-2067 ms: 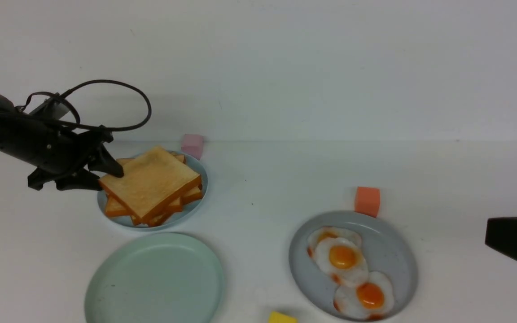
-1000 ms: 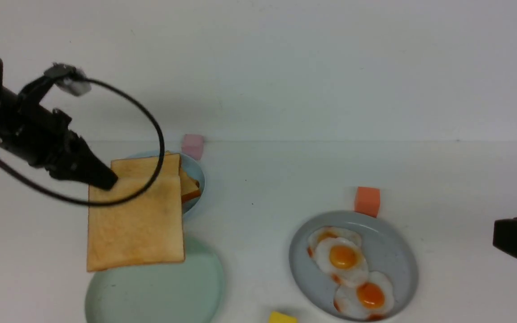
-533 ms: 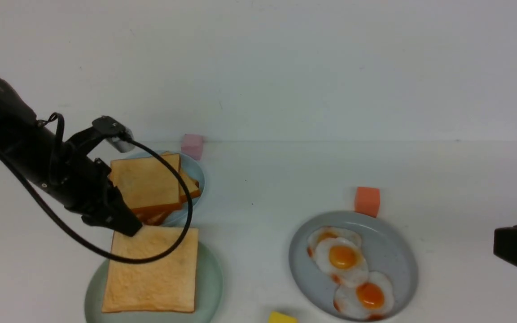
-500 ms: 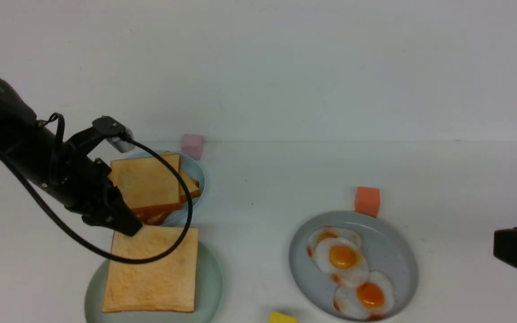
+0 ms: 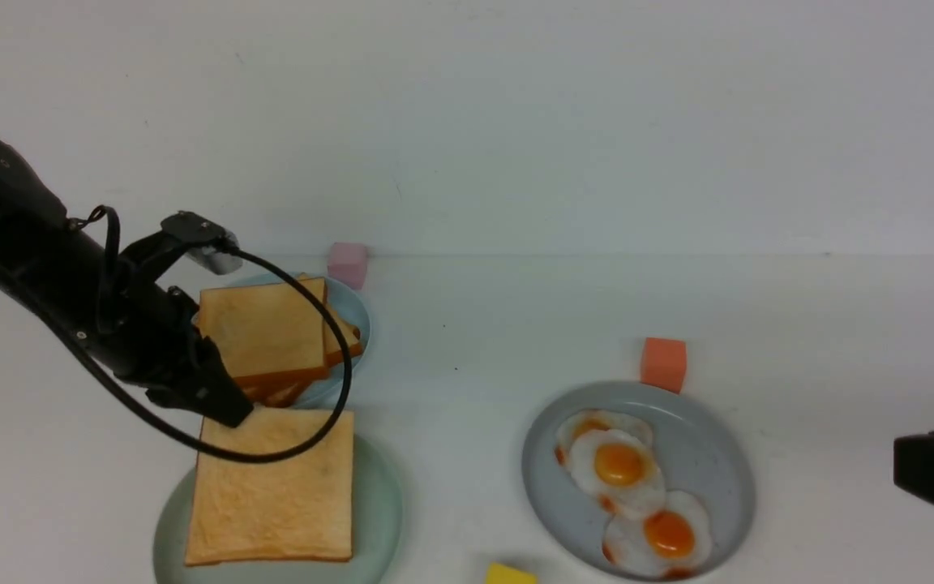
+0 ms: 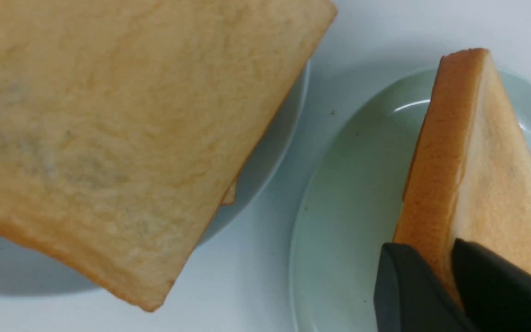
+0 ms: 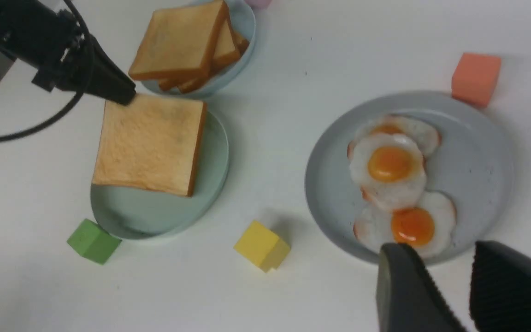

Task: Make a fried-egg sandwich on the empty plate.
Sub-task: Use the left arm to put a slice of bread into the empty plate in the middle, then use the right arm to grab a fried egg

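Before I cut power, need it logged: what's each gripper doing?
Left gripper: shut on the toast slice, over the mint-green plate.
Right gripper: open, holding nothing.

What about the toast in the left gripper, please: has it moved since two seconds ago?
Yes. The toast, pinched by the left gripper, left the pile on the blue plate and came nearer the camera, over the green plate.

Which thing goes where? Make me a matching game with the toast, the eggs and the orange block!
Things:
1. toast pile
2. single toast slice
3. fried eggs
4. orange block

Places:
A. on the grey-blue plate
B. on the table
C. on the small pale-blue plate
D. over the mint-green plate, pinched by the left fingers

Pairs: 1-C, 2-D, 3-A, 4-B
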